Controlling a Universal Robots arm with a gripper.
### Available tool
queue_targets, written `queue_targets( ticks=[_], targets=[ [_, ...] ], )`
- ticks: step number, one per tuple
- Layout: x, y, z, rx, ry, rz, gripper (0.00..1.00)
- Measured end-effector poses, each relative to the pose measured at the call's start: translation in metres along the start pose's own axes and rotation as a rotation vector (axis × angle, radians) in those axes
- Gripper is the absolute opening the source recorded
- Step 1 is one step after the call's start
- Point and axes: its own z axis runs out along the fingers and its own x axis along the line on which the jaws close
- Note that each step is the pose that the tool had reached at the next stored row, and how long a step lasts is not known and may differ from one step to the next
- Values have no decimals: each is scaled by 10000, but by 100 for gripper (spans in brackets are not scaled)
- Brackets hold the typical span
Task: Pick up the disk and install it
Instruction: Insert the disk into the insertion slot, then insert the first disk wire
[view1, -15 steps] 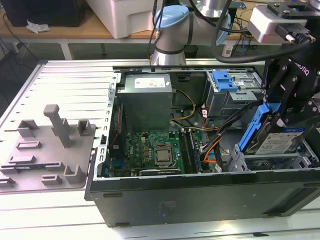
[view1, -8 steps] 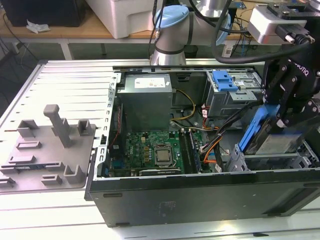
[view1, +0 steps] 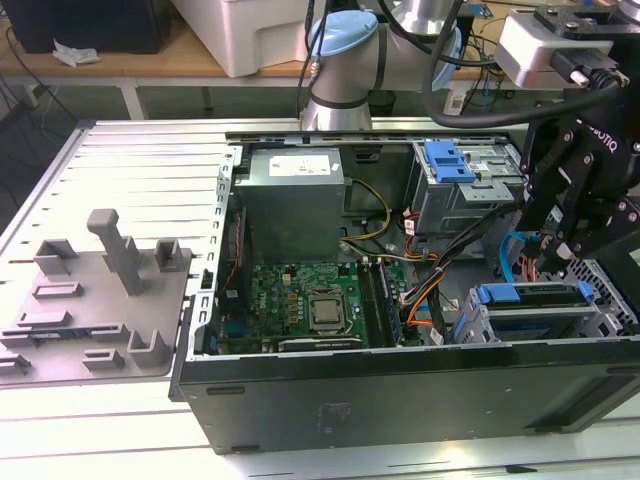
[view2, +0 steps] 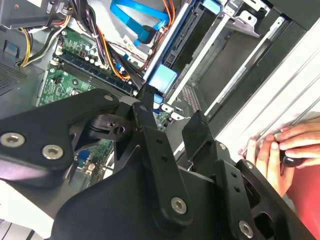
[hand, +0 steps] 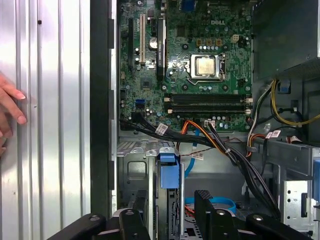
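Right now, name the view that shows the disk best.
The exterior view: the disk shows side-on, its blue bracket running full length. Both wrist views show its narrow edge end-on, blue tab foremost.

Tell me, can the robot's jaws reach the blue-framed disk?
Probably yes. The gripper hangs just over the disk, jaws open on either side of its blue end; a blue cable lies close by.

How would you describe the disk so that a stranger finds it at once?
Find the open computer case, then its near corner at the exterior view's right, under the gripper. There the disk sits on edge, blue-framed, unlike the farther drive cage with its blue latch.
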Motion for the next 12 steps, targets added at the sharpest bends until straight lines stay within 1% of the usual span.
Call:
queue_targets(
  ticks=[12],
  targets=[
    [-5, 0, 7, 0, -6, 0, 50]
  ],
)
